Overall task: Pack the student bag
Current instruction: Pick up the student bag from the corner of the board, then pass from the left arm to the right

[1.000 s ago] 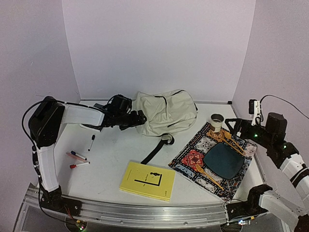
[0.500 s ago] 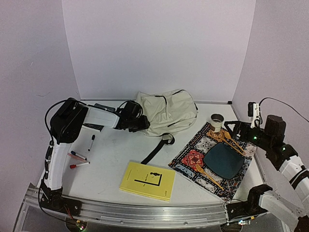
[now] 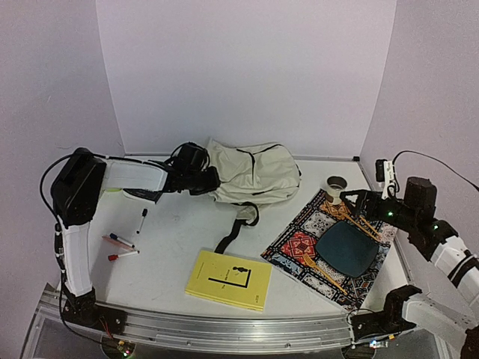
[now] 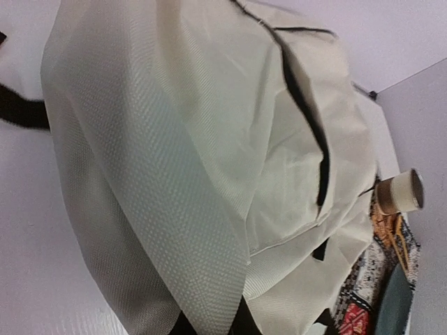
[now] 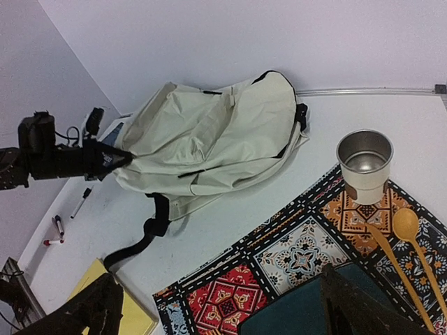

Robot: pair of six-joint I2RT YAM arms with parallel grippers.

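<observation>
The student bag [image 3: 254,176] is a cream fabric backpack with black zipper lines, lying flat at the back middle of the table. My left gripper [image 3: 208,180] is shut on the fabric at the bag's left edge. In the left wrist view the bag [image 4: 174,139] fills the frame, and a fold of cloth runs down between the dark fingertips [image 4: 183,326] at the bottom. The right wrist view shows the bag [image 5: 216,132] with the left gripper [image 5: 115,159] pinching its left corner. My right gripper [image 3: 352,200] hovers open over the placemat, holding nothing.
A black strap [image 3: 233,233] trails from the bag toward a yellow book [image 3: 228,279]. Four markers [image 3: 120,243] lie at the left. The patterned placemat [image 3: 299,243] on the right carries a dark plate [image 3: 346,248], wooden utensils [image 3: 363,219] and a metal cup [image 3: 336,187].
My left gripper has closed on the bag's left edge and drawn it a little to the left; the bag lies flatter and its strap has shifted left. The right gripper stayed open.
</observation>
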